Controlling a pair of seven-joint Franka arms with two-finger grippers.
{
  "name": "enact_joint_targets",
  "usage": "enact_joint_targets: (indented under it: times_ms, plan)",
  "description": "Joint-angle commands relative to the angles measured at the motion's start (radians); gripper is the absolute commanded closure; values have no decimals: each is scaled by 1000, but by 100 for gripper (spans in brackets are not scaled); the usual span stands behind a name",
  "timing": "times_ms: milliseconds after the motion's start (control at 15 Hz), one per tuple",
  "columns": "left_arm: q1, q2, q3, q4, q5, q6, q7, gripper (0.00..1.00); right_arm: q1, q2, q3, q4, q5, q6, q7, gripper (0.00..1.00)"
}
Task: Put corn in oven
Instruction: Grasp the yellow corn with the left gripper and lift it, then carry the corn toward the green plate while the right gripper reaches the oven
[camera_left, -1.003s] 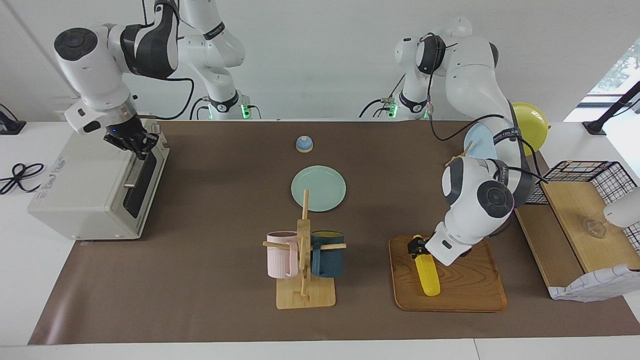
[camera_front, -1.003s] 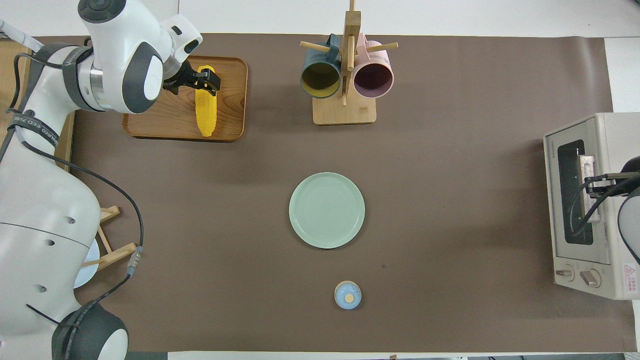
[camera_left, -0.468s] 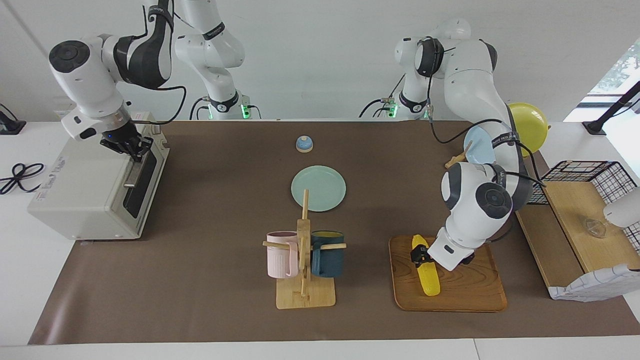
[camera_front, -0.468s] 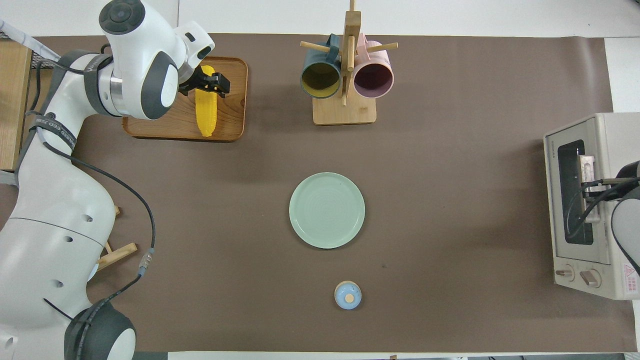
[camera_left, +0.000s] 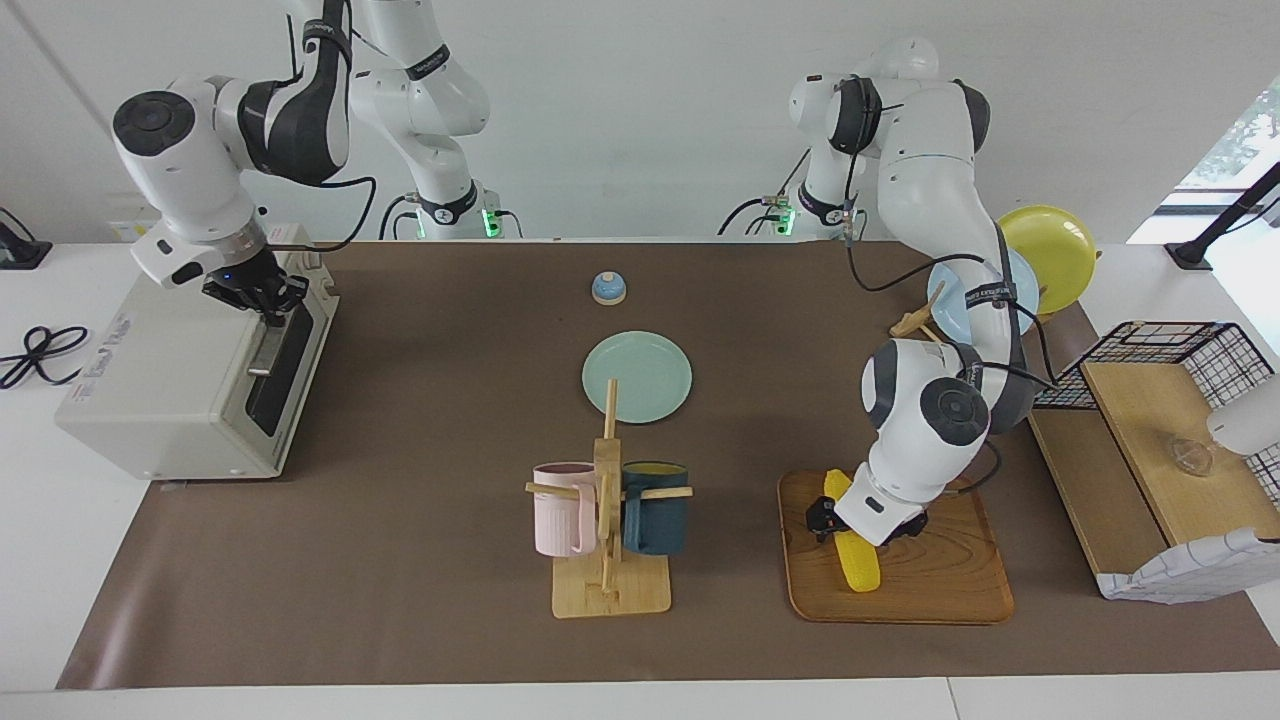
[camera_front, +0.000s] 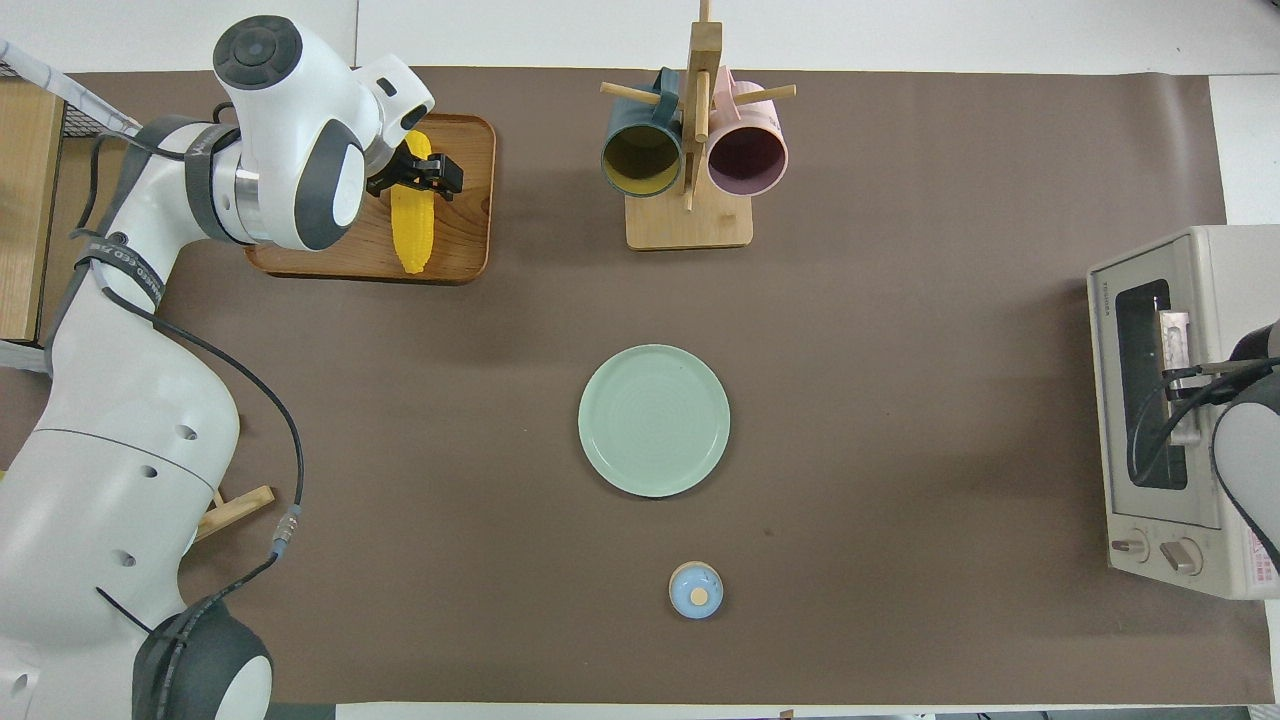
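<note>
Brown-covered bench (camera_left: 400, 560) first: on it one boxy off-white toaster oven (camera_left: 170, 390) with dark glass door, at the right arm's end, door not yet open. Right gripper (camera_left: 262, 300) at the metal bar handle along the door's top edge, unmoved compared with half a second ago; cannot tell whether closed on the handle.

At the left arm's end, one wooden tray (camera_left: 940, 590) carrying one bright yellow, tapered corn cob (camera_left: 860, 565), lying flat. Left gripper (camera_left: 838, 525) now lower and further along the corn than a moment earlier, fingers straddling the cob near its middle, apparently not yet closed on it. Judged meaning: grasp nearly set on one side, door pull about to begin on the other, so both halves of the task starting together.

Counted, by size downward: two arms, one oven, one tray, one wooden mug stand (camera_left: 608, 560) with two mugs, one pink (camera_left: 562, 510) and one dark blue (camera_left: 655, 510), one mint round plate (camera_left: 637, 377), one corn, one small blue bell-like knob (camera_left: 608, 288).
</note>
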Motion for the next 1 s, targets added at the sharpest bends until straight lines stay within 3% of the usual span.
enact_joint_targets:
  times_ms: [0, 201, 267, 468, 669, 802, 936]
  plan:
    - [-10, -20, 11, -29, 25, 9, -10, 37, -2, 8, 6, -63, -13, 76, -13, 100]
    - [-11, -25, 11, -28, 15, -20, -15, 88, 9, 32, 6, -80, 9, 126, -13, 100]
    - [-10, -34, 9, -25, 12, -38, -15, 100, 10, 44, 6, -81, 32, 136, -13, 100]
    - [0, -75, 9, -20, -43, -85, -16, 100, 53, 68, 6, -86, 75, 166, 24, 100]
    - [-13, -193, 11, -38, -83, -197, -132, 100, 98, 103, 6, -106, 76, 217, 78, 100]
    - [-52, -326, 11, -147, -83, -237, -221, 100, 96, 121, 6, -123, 78, 254, 78, 100]
    - [-101, -469, 11, -323, -83, -227, -300, 100, 99, 124, 6, -123, 78, 255, 78, 100]
